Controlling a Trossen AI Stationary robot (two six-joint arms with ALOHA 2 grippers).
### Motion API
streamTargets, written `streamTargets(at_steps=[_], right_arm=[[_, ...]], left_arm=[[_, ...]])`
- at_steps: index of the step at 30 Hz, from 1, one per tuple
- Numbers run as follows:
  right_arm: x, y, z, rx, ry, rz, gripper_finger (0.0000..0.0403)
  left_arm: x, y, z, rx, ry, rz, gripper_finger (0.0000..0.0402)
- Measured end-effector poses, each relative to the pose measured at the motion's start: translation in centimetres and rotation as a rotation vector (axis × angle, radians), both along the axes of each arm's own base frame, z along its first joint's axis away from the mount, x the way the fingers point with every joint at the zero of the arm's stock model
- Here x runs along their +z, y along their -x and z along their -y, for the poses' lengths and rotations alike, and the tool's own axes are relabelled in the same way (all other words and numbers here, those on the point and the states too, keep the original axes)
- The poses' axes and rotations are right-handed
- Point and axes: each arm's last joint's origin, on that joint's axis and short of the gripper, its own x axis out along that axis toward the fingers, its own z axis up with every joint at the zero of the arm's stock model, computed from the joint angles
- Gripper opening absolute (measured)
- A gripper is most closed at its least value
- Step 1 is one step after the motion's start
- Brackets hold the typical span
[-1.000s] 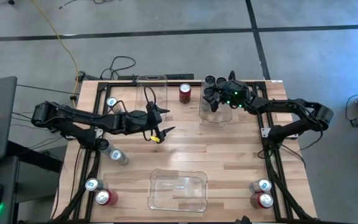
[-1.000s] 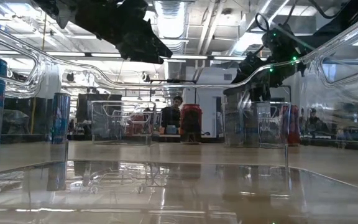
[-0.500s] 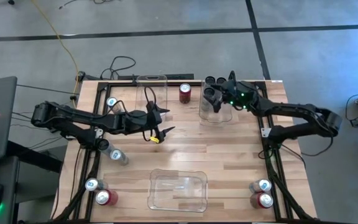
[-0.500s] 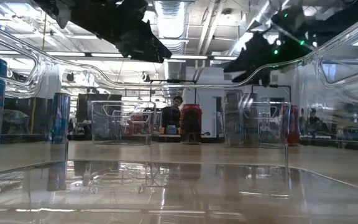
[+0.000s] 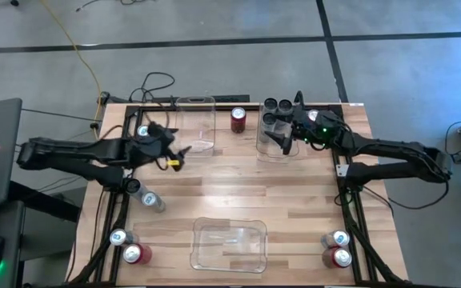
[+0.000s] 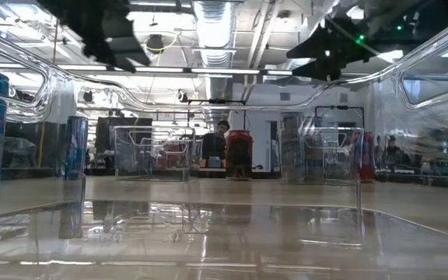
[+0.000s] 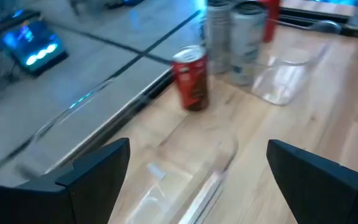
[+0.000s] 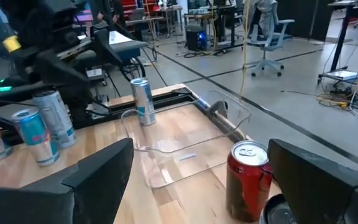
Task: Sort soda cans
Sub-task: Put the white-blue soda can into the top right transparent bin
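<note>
Both arms are hanging between picks; the left gripper (image 5: 174, 154) and right gripper (image 5: 282, 138) are gaping wide, empty; a red can (image 5: 238, 119) is waiting at the table's far edge, needing a grasp next.

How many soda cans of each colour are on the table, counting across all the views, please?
Red cans: 4
Silver-white cans with blue marks: 4
Dark grey cans: 4
Total: 12
</note>
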Motion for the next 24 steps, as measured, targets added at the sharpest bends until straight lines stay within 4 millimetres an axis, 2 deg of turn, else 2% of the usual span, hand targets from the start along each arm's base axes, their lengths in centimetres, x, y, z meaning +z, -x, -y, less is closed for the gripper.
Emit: streamTargets(at_steps=[4,8,10,14,19,24], right_arm=[[0.0,-0.1,-0.2,0.007,-0.005,-0.003,0.0389],[-0.2,0.0,-0.2,0.007,-0.015,-0.013,0.0389],[-0.2,0.0,-0.2,0.005,-0.024,-0.015,0.0389],[-0.2,-0.1,-0.2,0.005,-0.041,-0.004,0.0389],[0.0,-0.3,-0.6,0.023,-0.065,0.023,0.0389],[0.2,-0.5,-1.2,0.055,-0.06,0.042,0.0389]], left_arm=[[0.1,2.1,0.3,-0.01,0.07,-0.011,0.0375],[-0.4,3.6,1.3,-0.257,0.169,-0.13,0.0375],[-0.4,4.4,1.7,-0.329,0.262,-0.135,0.0375],[0.4,6.1,2.4,-0.382,0.407,-0.168,0.0375],[2.3,8.2,2.8,-0.392,0.494,-0.266,0.0375],[3.8,9.2,3.2,-0.403,0.671,-0.367,0.0375]])
